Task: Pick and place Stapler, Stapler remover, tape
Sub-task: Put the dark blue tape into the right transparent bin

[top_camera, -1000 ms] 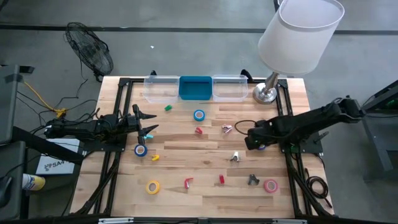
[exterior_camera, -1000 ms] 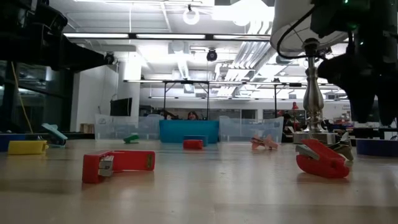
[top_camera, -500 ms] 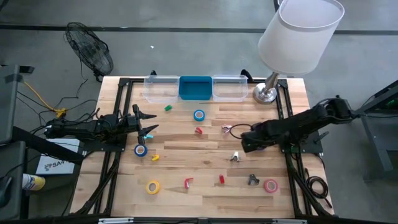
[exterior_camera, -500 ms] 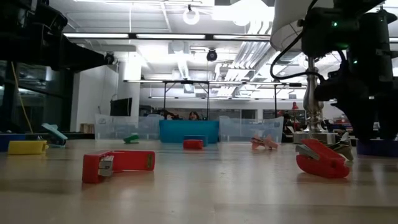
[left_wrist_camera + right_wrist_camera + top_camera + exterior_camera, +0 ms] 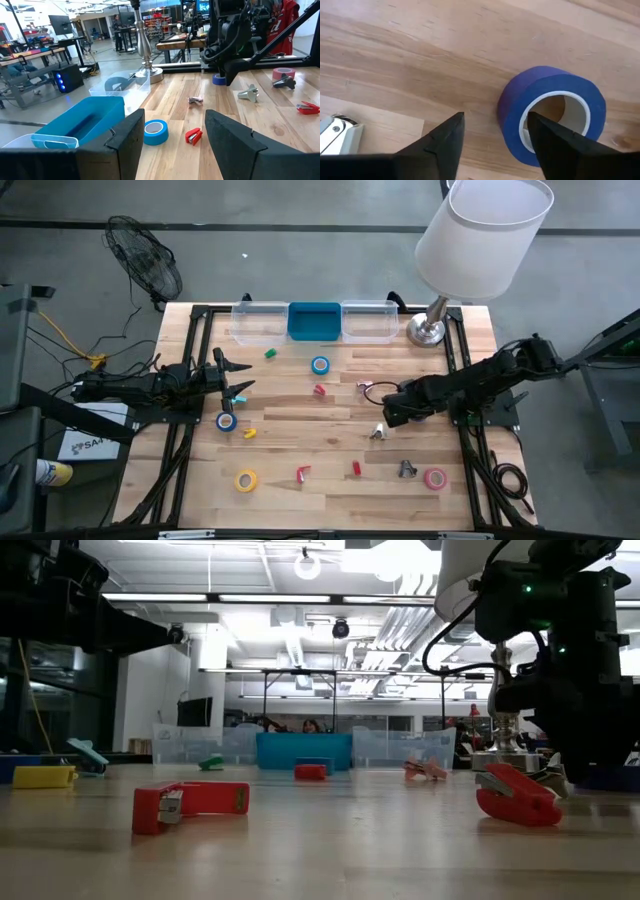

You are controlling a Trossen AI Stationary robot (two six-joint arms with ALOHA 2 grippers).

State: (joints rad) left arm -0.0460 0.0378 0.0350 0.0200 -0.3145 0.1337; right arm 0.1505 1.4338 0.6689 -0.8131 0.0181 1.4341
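Right gripper [image 5: 492, 142] fingers apart, over blue tape roll [image 5: 551, 112], seemingly untouched

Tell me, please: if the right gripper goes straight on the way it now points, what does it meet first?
Probably the bare wooden table. The right gripper points down at it, fingers open. The blue tape roll lies partly in front of one finger, so that finger may touch it first; depth is unclear.

Blue tape rolls [image 5: 320, 365], yellow tape [image 5: 246, 479], pink tape [image 5: 435, 478], red staplers [image 5: 320, 390] and staple removers [image 5: 378, 432] are lying scattered across the bench [image 5: 300, 435].
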